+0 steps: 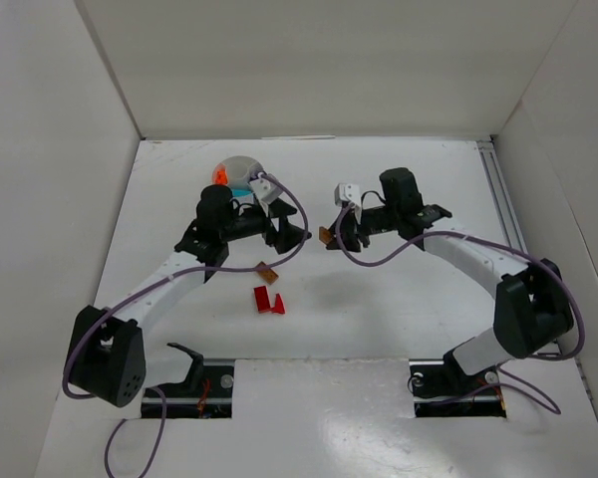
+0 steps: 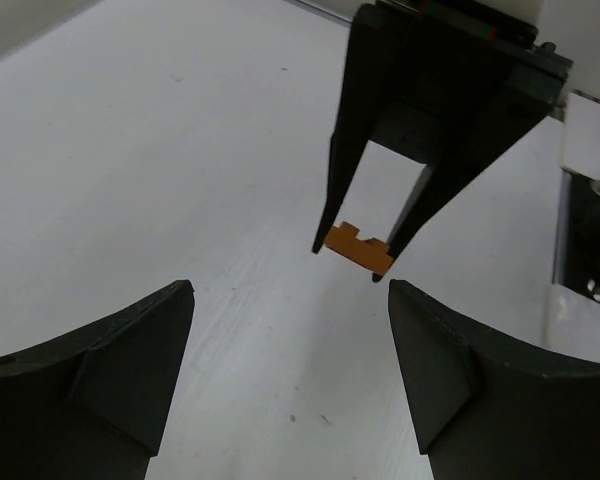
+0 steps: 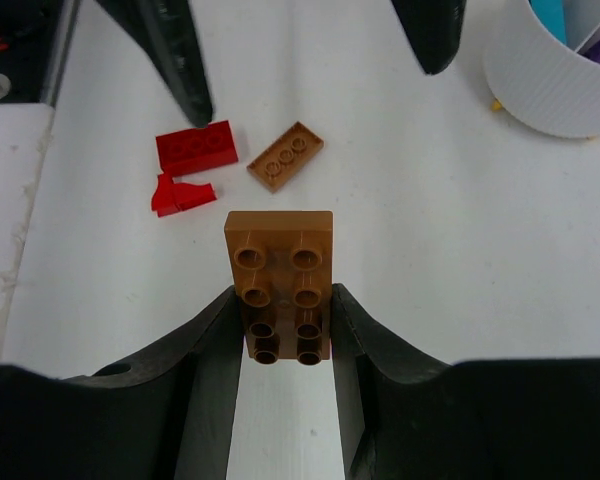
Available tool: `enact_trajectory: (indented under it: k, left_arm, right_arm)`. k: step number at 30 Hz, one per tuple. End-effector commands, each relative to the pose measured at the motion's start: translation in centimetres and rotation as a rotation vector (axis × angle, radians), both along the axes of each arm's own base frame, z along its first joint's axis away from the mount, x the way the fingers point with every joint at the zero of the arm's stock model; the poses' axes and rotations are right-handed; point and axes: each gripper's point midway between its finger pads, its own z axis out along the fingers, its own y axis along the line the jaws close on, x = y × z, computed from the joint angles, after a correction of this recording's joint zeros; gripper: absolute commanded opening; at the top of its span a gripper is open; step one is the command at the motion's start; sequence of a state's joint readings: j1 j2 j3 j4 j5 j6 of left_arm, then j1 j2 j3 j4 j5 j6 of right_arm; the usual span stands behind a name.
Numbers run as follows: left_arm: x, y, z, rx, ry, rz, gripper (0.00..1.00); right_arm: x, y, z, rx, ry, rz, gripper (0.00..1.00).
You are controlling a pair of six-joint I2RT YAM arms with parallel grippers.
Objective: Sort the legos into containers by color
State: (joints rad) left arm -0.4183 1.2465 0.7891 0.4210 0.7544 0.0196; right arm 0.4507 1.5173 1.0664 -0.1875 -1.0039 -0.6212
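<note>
left fingers (image 2: pixel 110 380): spread wide, empty | right fingers (image 3: pixel 205 365): clamped on brown lego plate (image 3: pixel 280 265), over desk (image 3: pixel 430 250)

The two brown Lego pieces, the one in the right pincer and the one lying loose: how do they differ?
The held brown piece is clamped in the right pincer; the loose brown piece lies flat on the table beside the red pieces. The held brown piece has two rows of studs and looks wider; the loose brown piece is upside down, showing three hollow tubes. Both are thin brown-orange plates.
</note>
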Motion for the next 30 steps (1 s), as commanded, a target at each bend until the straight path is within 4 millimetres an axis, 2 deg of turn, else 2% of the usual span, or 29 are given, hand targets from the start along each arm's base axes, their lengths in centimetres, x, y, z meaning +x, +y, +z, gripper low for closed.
enact_trajectory:
  k: [1, 2, 3, 5, 7, 8, 9, 12, 16, 20, 21, 23, 30]
  left_arm:
    - [-4.1, -1.0, 1.8, -0.048, -0.067, -0.242, 0.75]
    - [-4.3, -1.1, 2.2, -0.068, -0.056, -0.251, 0.74]
    - [-4.6, -1.2, 2.4, -0.111, 0.037, -0.229, 0.74]
    - [-4.2, -1.2, 2.7, -0.15, 0.101, -0.183, 0.72]
    - [-4.3, -1.7, 3.1, -0.187, 0.158, -0.141, 0.7]
    - [-4.6, -1.8, 4.1, -0.207, 0.142, -0.133, 0.7]
    - [-4.5, -1.6, 4.0, -0.215, 0.151, -0.111, 0.7]
    - [-5.3, -1.4, 4.0, -0.249, 0.201, -0.094, 0.68]
    - [-5.9, -0.8, 4.3, -0.287, 0.23, -0.054, 0.61]
    - [-5.7, -0.6, 4.2, -0.304, 0.242, -0.01, 0.61]
    - [-6.0, -0.8, 4.2, -0.303, 0.243, -0.019, 0.61]
    - [-5.4, -0.8, 3.9, -0.304, 0.248, 0.008, 0.61]
    - [-6.5, -2.1, 2.9, -0.276, 0.274, -0.048, 0.6]
  right_arm:
    - [-2.0, 1.0, 3.1, -0.008, -0.115, 0.021, 0.0]
    - [-0.8, 0.3, 2.3, -0.089, -0.156, -0.084, 0.0]
    - [-0.7, 0.3, 2.8, -0.108, -0.18, -0.127, 0.0]
    - [-2.1, 0.4, 3.0, -0.129, -0.194, -0.164, 0.0]
    - [-2.2, 0.7, 3.7, -0.124, -0.231, -0.215, 0.0]
    - [-2.4, 0.4, 4.1, -0.121, -0.225, -0.249, 0.0]
    - [-1.8, -0.2, 3.9, -0.148, -0.236, -0.313, 0.0]
    - [-2.6, 0.1, 5.4, -0.123, -0.276, -0.346, 0.0]
    - [-2.8, 0.3, 5.4, -0.142, -0.312, -0.385, 0.0]
    - [-3.4, 1.2, 5.2, -0.149, -0.32, -0.386, 0.0]
    - [-3.4, 1.3, 4.9, -0.157, -0.315, -0.384, 0.0]
    - [-3.4, 1.6, 5.6, -0.139, -0.321, -0.391, 0.0]
    - [-3.4, 2.1, 6.7, -0.098, -0.336, -0.401, 0.0]
